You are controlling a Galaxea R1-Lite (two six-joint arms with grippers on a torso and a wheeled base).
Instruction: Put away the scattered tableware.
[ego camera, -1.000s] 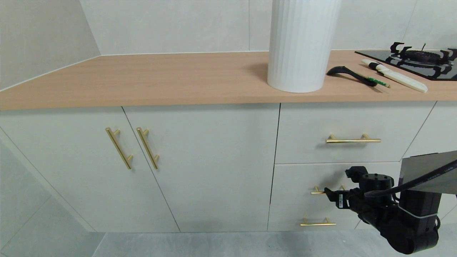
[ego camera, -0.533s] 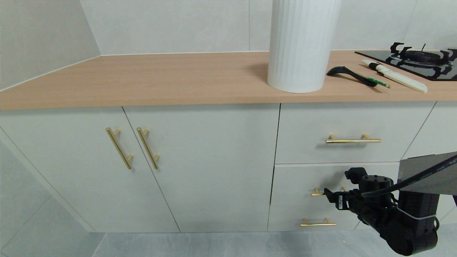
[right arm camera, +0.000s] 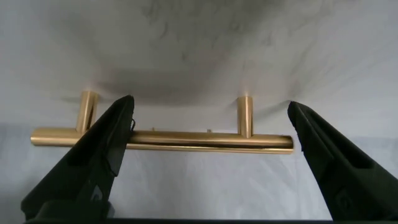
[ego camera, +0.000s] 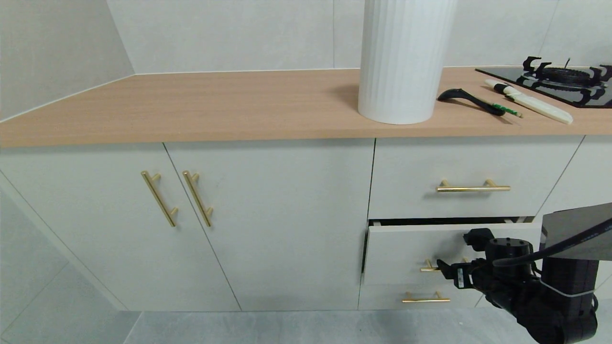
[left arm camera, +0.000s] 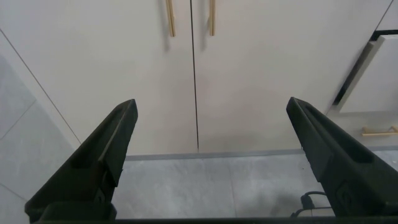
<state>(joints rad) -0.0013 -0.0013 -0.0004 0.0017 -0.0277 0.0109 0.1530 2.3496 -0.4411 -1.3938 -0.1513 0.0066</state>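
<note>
Nearest, the left gripper [left arm camera: 211, 102] hangs low in front of the double cabinet doors [left arm camera: 196, 74], its fingers spread wide and holding nothing.

To the right, the right gripper [right arm camera: 209, 109] sits at the middle drawer's handle [right arm camera: 161, 138]. Its fingers also stand apart, one over each end of the bar rather than clamped on it. The middle drawer [ego camera: 406, 243] is only slightly ajar, with a dark slit above its front. With no firm pinch on the bar, a further pull will likely let the fingers slide off, leaving the opening too narrow to take anything. A pull off the drawer's line could also make it bind.

Farther back, the tableware lies on the countertop [ego camera: 215, 105], to the right of a tall white ribbed cylinder [ego camera: 404, 62].
- **Black spoon:** the black spoon [ego camera: 466, 99] has its bowl to the left, just beside the cylinder. Its long axis runs right and toward the near edge.
- **Green-marked sticks:** these [ego camera: 508, 111] continue roughly along that line, right at the spoon handle's tip.
- **White knife:** the white knife [ego camera: 530, 106] lies slanted, from far left beside the stove [ego camera: 559, 81] to near right.

An arm reaching for the spoon's bowl could bump the cylinder. The knife's near end lies close to the counter's front, so a nudge could push it off.
</note>
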